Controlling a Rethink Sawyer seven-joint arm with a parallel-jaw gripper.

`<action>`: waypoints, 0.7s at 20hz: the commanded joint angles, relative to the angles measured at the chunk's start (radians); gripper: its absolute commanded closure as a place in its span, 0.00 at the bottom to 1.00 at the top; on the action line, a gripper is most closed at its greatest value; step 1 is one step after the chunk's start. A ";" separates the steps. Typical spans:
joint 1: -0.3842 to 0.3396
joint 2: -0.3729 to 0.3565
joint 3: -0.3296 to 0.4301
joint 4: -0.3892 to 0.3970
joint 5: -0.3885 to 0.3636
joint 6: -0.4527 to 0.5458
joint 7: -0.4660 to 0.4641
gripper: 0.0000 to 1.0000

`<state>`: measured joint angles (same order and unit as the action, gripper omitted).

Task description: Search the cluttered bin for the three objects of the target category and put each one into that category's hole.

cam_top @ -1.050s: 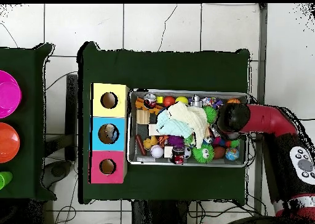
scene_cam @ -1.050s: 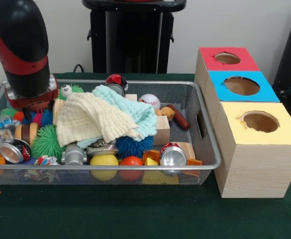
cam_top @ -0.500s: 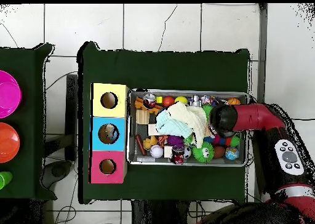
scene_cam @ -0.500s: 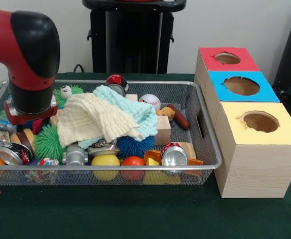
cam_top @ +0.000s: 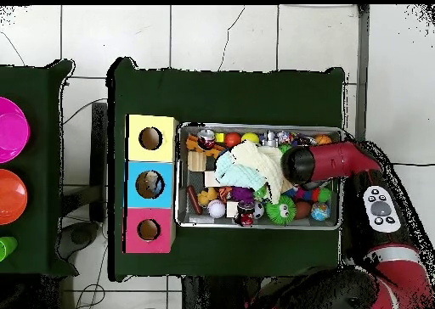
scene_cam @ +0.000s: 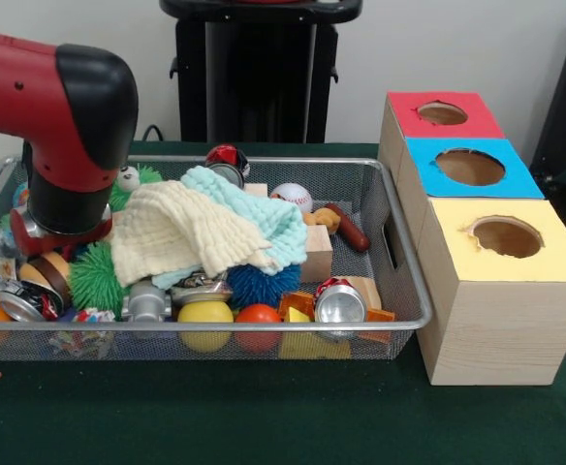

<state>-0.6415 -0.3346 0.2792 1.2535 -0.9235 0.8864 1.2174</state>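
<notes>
A wire mesh bin (scene_cam: 399, 254) holds a jumble of things. A cream cloth (scene_cam: 172, 231) and a pale blue cloth (scene_cam: 254, 211) lie heaped in its middle. Around them are a green spiky ball (scene_cam: 91, 279), a blue spiky ball (scene_cam: 262, 285), a yellow ball (scene_cam: 204, 315), a baseball (scene_cam: 292, 196), crushed cans (scene_cam: 335, 302) and wooden blocks (scene_cam: 317, 252). My gripper (scene_cam: 55, 254) reaches down into the bin's left part, next to the cream cloth, and the thick red and black wrist (scene_cam: 75, 145) hides it. In the overhead view the wrist (cam_top: 299, 163) covers the cloth's edge.
Beside the bin stands a wooden box with three holes in coloured tops: red (scene_cam: 442, 113), blue (scene_cam: 470, 167) and yellow (scene_cam: 507, 236). Something lies inside the blue hole (cam_top: 150, 184) in the overhead view. Pink and orange discs (cam_top: 10, 130) sit on another table.
The arm has moved lower at the bin's left end. It now covers the toys it stood beside a second ago.
</notes>
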 commanded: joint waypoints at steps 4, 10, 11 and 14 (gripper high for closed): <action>0.116 -0.020 -0.035 -0.027 -0.036 -0.041 0.050 0.00; 0.134 -0.097 -0.062 0.071 0.026 -0.049 0.065 0.00; 0.139 -0.101 -0.064 0.080 0.030 -0.054 0.072 0.00; 0.145 -0.100 -0.074 0.094 0.031 -0.065 0.086 0.00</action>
<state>-0.5266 -0.3966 0.1894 1.2774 -0.9295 0.8858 1.2174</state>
